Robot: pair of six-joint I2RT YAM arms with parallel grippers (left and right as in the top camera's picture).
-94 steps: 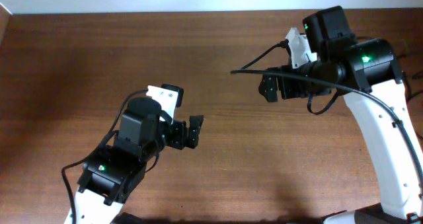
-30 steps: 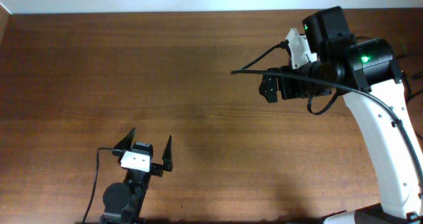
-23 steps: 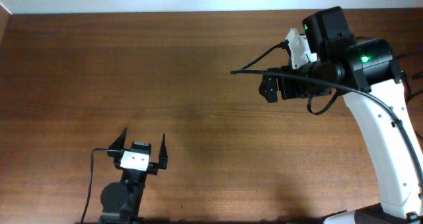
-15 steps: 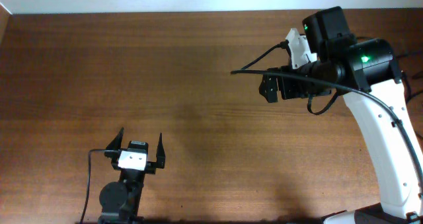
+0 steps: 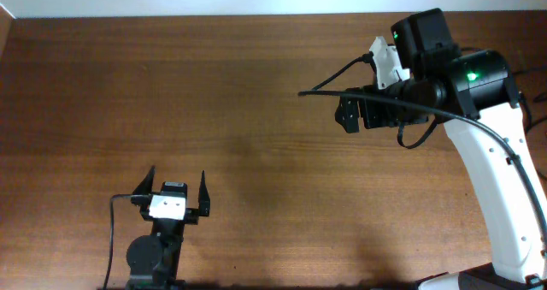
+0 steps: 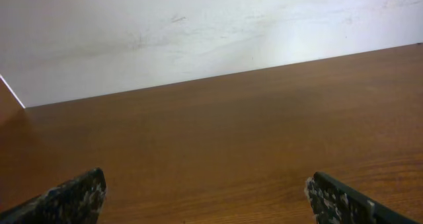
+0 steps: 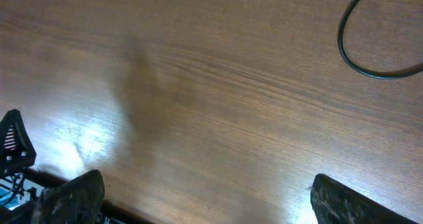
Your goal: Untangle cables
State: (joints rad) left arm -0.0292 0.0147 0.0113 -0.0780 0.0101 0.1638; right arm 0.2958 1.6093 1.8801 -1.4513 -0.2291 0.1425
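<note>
Cable loop (image 7: 370, 52), black, owner unclear; left end effector (image 5: 177, 175) spread wide, right end effector (image 5: 345, 115) likewise, empty.

The brown wooden table top (image 5: 256, 153) is seen bare from the left edge to the middle, and free passage is offered there across its far half. Along the far edge the way is closed by a white wall (image 6: 198, 26). Close to the near edge, left of the middle, room is taken by the black left gripper (image 5: 177, 174), its fingers spread wide and pointed to the far edge. The right edge side is occupied by the white and black right arm (image 5: 504, 179). Its black right gripper (image 5: 345, 115) is held above the wood toward the far right corner, fingers apart. A thick black cable loop (image 5: 329, 86) of this arm is stuck out toward the middle, so passage there is narrowed.
</note>
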